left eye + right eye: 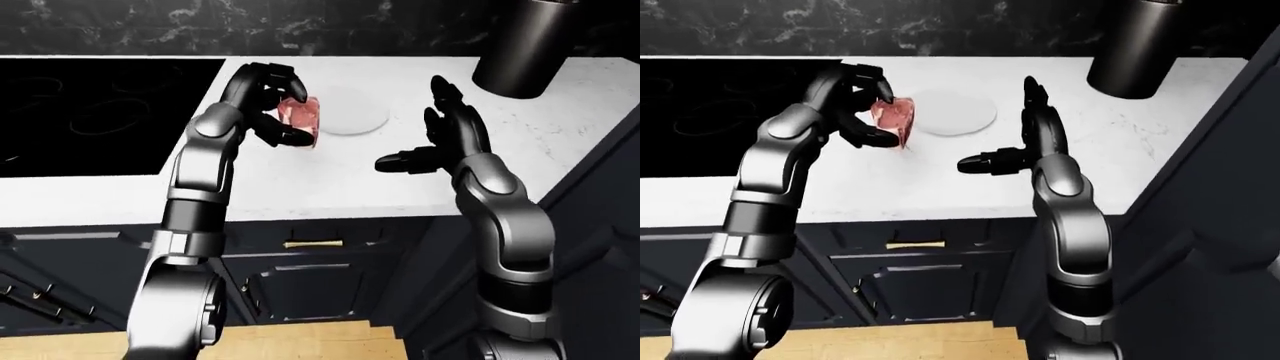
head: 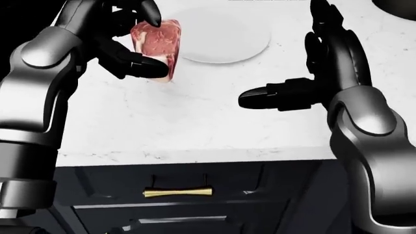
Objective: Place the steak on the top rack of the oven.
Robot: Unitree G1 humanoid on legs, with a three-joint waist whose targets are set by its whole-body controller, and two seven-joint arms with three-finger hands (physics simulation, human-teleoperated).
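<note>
The black fingers (image 2: 140, 68) of the left hand (image 2: 123, 41) wrap around the steak (image 2: 156, 46). One finger curls over its top and another presses along its bottom. The steak is pink and red, and it stands up on its edge in the hand, lifted a little above the white counter (image 2: 195, 126).

The right hand (image 2: 312, 73) holds nothing. Its fingers are spread wide. One finger points left, toward the steak, and the others point to the far side of the counter. The two hands are well apart.

Just to the right of the steak, a bit farther away, lies a flat white plate (image 2: 230, 41). It has nothing on it.

In the left-eye view, a black stovetop (image 1: 95, 112) fills the left part of the counter. A tall dark pot (image 1: 525, 45) stands at the far right corner. Behind it all is a dark wall with white marks (image 1: 200, 26).

Below the near edge of the counter are dark drawers. One drawer (image 2: 195, 190) has a gold handle (image 2: 177, 192). Near the bottom of the left-eye view there is a strip of light wood floor (image 1: 290, 341).
</note>
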